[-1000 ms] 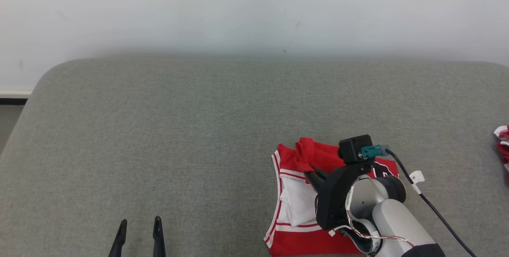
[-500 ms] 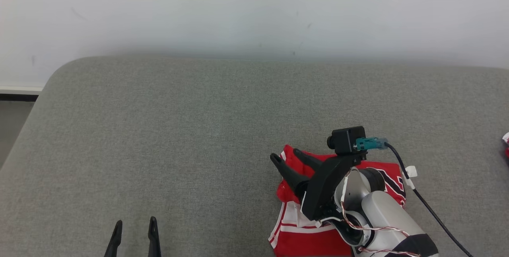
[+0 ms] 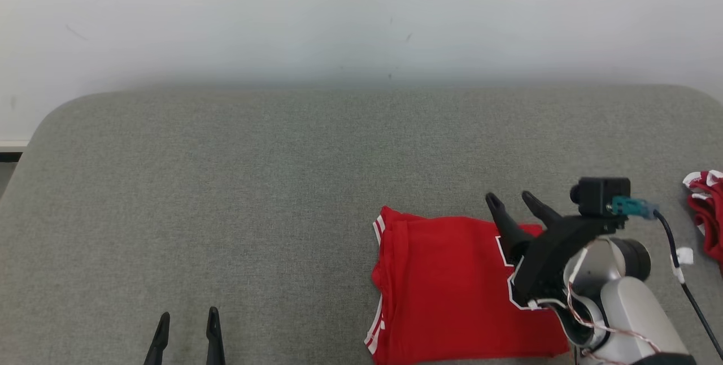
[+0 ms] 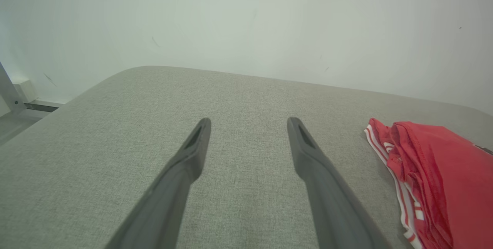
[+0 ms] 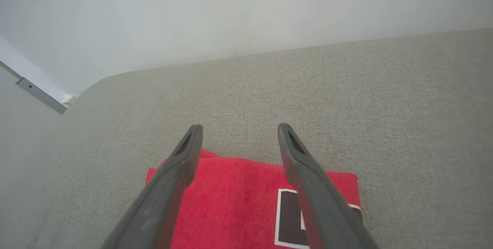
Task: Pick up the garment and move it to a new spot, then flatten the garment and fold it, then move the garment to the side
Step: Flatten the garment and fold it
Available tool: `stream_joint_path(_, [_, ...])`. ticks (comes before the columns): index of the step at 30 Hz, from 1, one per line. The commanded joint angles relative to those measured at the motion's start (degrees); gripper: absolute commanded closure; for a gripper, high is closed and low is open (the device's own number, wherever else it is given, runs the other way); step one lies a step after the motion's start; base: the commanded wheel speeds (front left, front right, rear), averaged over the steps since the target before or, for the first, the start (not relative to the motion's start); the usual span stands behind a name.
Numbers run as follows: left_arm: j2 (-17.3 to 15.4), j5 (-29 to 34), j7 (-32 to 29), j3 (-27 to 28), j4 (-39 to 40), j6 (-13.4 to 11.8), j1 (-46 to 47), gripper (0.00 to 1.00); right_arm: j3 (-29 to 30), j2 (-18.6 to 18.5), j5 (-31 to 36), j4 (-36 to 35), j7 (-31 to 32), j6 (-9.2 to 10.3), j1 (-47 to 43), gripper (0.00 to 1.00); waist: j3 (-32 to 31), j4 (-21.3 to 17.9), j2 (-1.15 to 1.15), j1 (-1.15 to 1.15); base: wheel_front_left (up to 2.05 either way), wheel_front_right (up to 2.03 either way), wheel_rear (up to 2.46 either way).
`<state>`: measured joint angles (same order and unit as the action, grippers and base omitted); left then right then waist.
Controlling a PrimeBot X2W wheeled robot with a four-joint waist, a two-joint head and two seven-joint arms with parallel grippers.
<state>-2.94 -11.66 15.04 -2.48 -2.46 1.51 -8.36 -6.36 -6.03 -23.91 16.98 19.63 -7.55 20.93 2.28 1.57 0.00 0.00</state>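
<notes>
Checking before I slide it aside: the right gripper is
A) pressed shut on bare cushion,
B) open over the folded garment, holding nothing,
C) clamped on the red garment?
B: the right gripper has its fingers apart over the folded red garment, no cloth between them.

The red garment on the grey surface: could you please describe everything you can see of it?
The red garment looks like a knit sports jersey, red with white striped trim along its left edge and a dark, white-outlined print at its right. It lies folded into a roughly rectangular, layered stack, fairly flat, on the grey fabric surface, toward the robot's right. The right pincer stands open over its far edge, holding nothing; whether it touches the cloth cannot be told.
</notes>
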Motion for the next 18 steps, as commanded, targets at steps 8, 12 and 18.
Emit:
stream_joint_path(8, [0.08, 0.23, 0.14, 0.25, -0.39, 0.52, 1.22, 0.0, 2.35, 1.14, 5.48, 0.79, -2.63, 0.14, -5.1, 0.0, 0.84, -0.14, 0.0, 0.0, 0.0, 0.0, 0.0])
stream_joint_path(12, [0.08, 0.74, 0.14, 0.16, -0.51, 0.84, 1.89, 0.0, 2.12, 2.18, 6.86, 2.82, -4.33, 0.14, -4.54, 0.0, 1.45, 0.48, 0.0, 0.0, 0.0, 0.0, 0.0])
stream_joint_path(18, [0.08, 0.83, 0.14, -0.07, 0.23, 0.74, 2.81, 0.0, 0.21, 2.92, 7.82, 7.45, -6.04, 0.14, -1.84, 0.8, 2.42, 2.14, 0.0, 0.0, 0.0, 0.0, 0.0])
